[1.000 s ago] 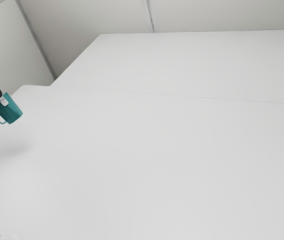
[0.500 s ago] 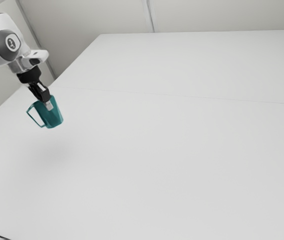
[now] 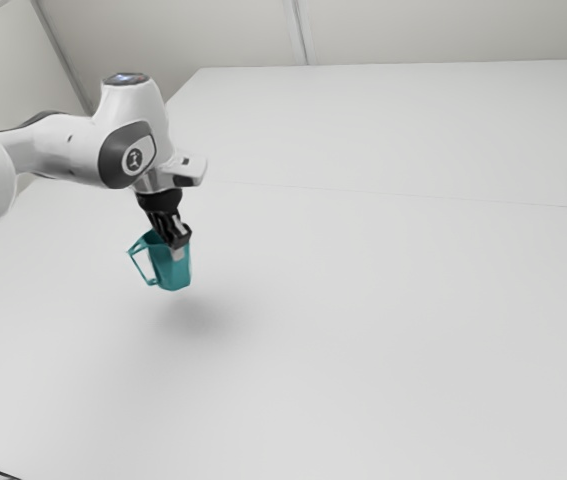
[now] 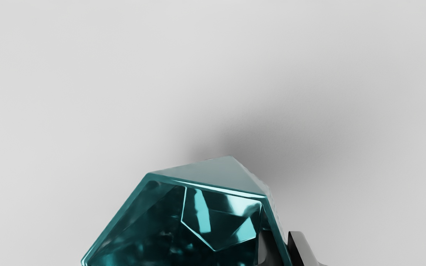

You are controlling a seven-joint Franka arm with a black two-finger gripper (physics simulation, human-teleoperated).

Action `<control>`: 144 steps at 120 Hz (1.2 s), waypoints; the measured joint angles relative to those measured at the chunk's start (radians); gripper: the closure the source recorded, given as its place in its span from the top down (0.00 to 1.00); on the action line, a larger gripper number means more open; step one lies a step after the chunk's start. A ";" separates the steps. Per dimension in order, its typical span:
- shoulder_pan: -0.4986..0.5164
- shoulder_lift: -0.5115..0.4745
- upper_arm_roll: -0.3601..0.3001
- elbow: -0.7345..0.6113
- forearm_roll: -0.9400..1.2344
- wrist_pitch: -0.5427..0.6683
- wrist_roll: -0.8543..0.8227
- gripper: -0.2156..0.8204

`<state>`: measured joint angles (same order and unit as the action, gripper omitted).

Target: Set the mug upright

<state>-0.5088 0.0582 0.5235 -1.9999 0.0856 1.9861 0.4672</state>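
Held above the table, the teal mug (image 3: 170, 268) is close to upright in the exterior view, its handle toward the exterior view's left. My gripper (image 3: 178, 246) is shut on the mug's wall near the rim. The wrist view looks down into the open mouth of the faceted mug (image 4: 198, 218). There my gripper (image 4: 281, 245) has one finger inside the mug and the other outside, with the wall between them. A shadow lies on the table below, apart from the mug.
A wide white table (image 3: 363, 340) extends beneath the arm. Another white surface (image 3: 383, 130) adjoins its far side, with pale walls behind. A dark thin line crosses the near left corner of the exterior view.
My arm has carried the mug toward the exterior view's right and somewhat lower in that view. Along the way the mug has turned from tilted to nearly upright.
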 joint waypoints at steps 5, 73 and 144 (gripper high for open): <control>-0.013 0.016 0.001 -0.002 0.007 0.026 -0.023 0.03; -0.029 0.183 -0.014 0.017 -0.079 0.254 -0.215 0.03; -0.031 0.191 -0.027 0.033 -0.110 0.284 -0.253 0.63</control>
<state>-0.5403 0.2489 0.4968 -1.9667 -0.0242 2.2701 0.2145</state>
